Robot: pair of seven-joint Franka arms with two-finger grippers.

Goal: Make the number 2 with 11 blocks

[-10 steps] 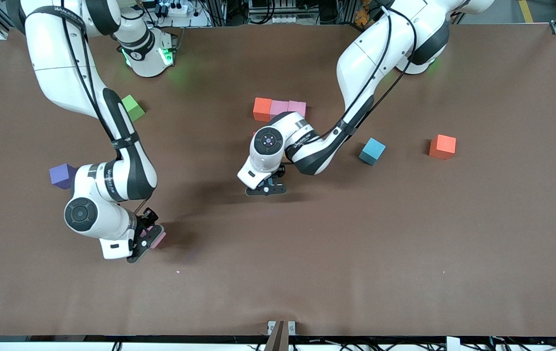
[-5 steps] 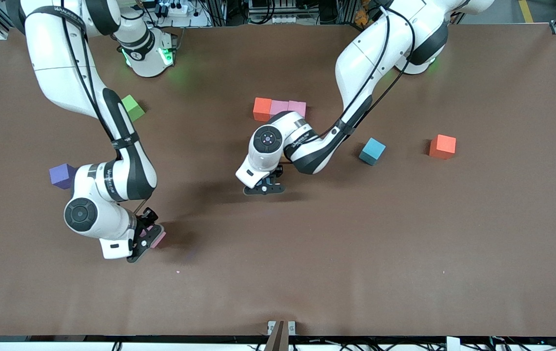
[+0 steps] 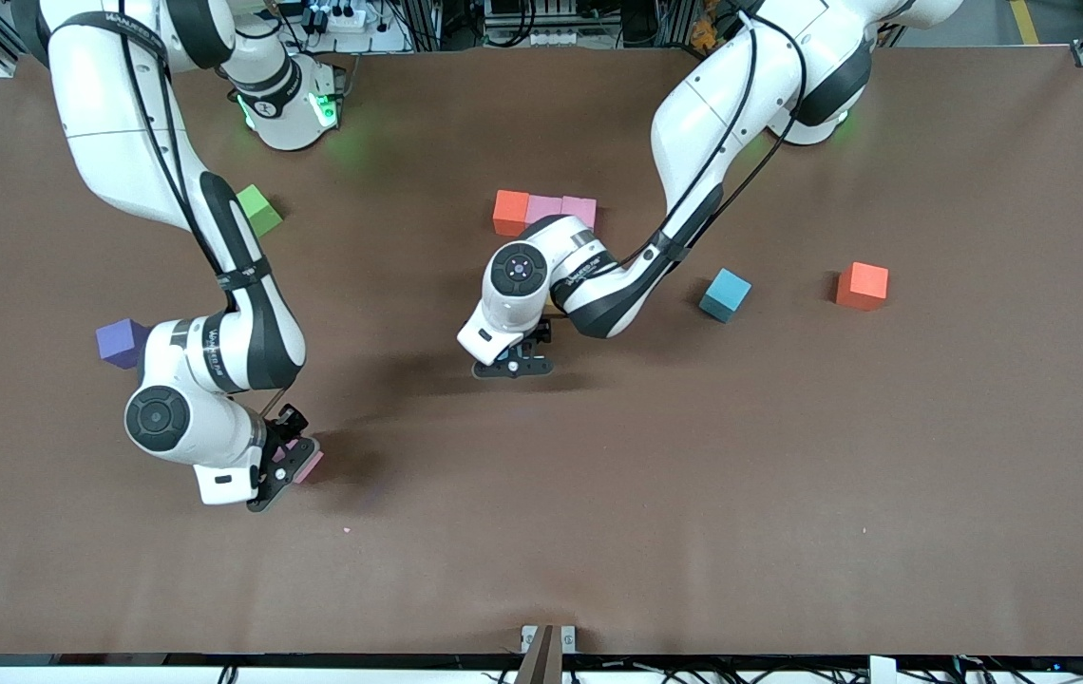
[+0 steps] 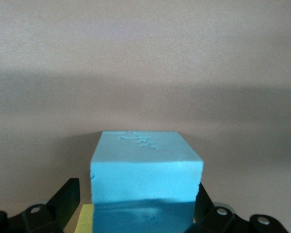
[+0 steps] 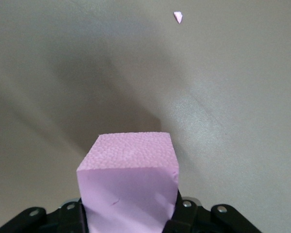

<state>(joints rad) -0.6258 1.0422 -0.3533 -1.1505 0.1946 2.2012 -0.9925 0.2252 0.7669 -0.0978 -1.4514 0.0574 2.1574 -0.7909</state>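
- The left tool (image 3: 513,366) is low over the middle of the worktop (image 3: 788,475), its fingers (image 4: 65,200) spread either side of a light blue block (image 4: 146,179), apart from it; a yellow block (image 4: 85,219) shows just beside that one.
- The right tool (image 3: 287,465) pinches a pink block (image 5: 131,189) near the right arm's end.
- An orange (image 3: 510,211) and two pink blocks (image 3: 560,209) form a touching row.
- A teal block (image 3: 724,294), a red block (image 3: 862,285), a purple block (image 3: 121,342) and a green cube (image 3: 258,209) lie scattered, well apart.

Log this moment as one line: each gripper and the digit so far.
left gripper: open around light blue block | right gripper: shut on pink block | digit: orange-pink-pink row laid
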